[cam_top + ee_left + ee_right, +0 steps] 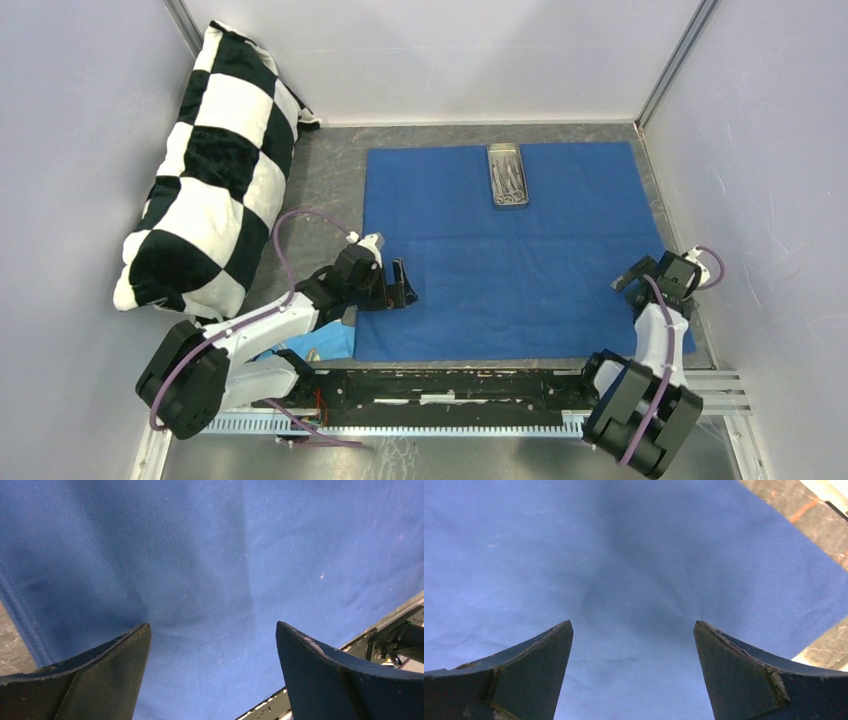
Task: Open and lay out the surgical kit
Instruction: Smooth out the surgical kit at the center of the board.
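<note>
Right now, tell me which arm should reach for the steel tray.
Right, probably. The left hand and right hand hang open, similarly far from the steel tray, but the right arm's base stands nearer it.

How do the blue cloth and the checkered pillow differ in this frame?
The blue cloth lies flat, spread open; the checkered pillow sits plump along the left wall. The cloth is plain dark blue; the pillow has black-and-white checks. The cloth bears the steel tray near its far edge; the pillow bears nothing. Both are fabric.
</note>
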You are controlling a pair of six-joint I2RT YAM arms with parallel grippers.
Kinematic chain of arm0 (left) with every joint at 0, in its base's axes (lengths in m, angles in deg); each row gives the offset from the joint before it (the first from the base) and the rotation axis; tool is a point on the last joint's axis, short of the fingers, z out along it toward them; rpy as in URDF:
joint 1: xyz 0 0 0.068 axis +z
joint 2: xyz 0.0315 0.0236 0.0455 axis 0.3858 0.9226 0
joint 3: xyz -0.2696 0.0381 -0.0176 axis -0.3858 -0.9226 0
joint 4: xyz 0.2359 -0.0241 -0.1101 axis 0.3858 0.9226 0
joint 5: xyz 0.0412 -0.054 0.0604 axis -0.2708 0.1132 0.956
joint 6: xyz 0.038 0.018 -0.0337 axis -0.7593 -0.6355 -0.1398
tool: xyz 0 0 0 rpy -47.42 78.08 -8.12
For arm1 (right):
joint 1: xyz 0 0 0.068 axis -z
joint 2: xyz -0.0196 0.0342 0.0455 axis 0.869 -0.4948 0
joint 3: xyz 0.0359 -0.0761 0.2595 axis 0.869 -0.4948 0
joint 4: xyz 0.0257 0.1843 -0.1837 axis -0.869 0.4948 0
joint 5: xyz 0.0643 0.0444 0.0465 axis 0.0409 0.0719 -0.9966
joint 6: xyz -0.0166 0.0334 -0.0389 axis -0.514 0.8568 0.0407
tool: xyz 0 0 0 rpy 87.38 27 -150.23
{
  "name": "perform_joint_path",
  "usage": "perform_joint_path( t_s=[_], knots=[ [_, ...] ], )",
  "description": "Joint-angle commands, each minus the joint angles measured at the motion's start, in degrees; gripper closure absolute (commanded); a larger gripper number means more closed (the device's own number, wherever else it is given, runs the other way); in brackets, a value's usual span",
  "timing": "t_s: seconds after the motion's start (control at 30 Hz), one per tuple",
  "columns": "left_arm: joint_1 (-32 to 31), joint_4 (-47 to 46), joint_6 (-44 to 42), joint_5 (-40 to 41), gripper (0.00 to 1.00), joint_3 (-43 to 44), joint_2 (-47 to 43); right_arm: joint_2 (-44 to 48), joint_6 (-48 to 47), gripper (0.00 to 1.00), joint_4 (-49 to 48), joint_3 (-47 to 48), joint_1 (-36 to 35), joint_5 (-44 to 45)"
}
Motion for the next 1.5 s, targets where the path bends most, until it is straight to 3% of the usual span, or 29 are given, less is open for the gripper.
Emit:
perform_joint_path(
  t_s=[0.0, 0.17, 0.33, 0.5, 0.7, 0.87, 1.0, 1.13, 1.3, 1.47],
  knots=[
    [-0.2, 3.1, -2.8, 2.2, 0.00, 3.6, -2.9, 5.4, -1.5, 0.02, -0.6, 2.9, -3.0, -4.9],
    [-0.2, 0.3, -2.2, -2.7, 0.01, 7.1, 3.1, 0.8, -3.8, 0.02, -3.0, 5.2, -9.8, -6.9],
    [-0.2, 0.3, -1.6, 0.1, 0.01, 6.7, 6.0, -4.6, -5.7, 0.02, -2.4, 3.5, -12.3, -7.4],
    [-0.2, 1.2, 0.7, 3.7, 0.01, 2.2, 2.9, -2.2, -4.2, 0.02, -3.9, -1.8, -9.7, -5.4],
    [-0.2, 4.9, 4.6, 9.4, 0.01, -4.4, -6.7, 4.3, -1.2, 0.02, -0.7, -2.4, -5.4, 3.6],
    [-0.2, 5.5, 1.4, 5.7, 0.00, 0.0, -10.7, 8.4, -3.8, 0.02, -2.9, 1.8, -6.3, -8.2],
    [-0.1, 2.5, 1.5, -2.8, 0.00, 7.3, -4.4, 8.6, -9.3, 0.02, -6.0, 6.3, -13.5, -12.3],
    [-0.1, -3.5, 2.5, -8.8, 0.00, 12.7, 5.0, 1.9, -12.4, 0.02, -7.1, 9.7, -24.2, -17.1],
    [0.3, -10.1, 3.9, -11.9, 0.00, 18.7, 13.9, -6.1, -11.5, 0.02, -8.1, 11.6, -35.2, -17.5],
    [0.4, -8.8, 3.0, -6.5, 0.01, 17.2, 18.7, -8.7, -10.6, 0.02, -10.0, 11.8, -37.2, -17.7]
  ],
)
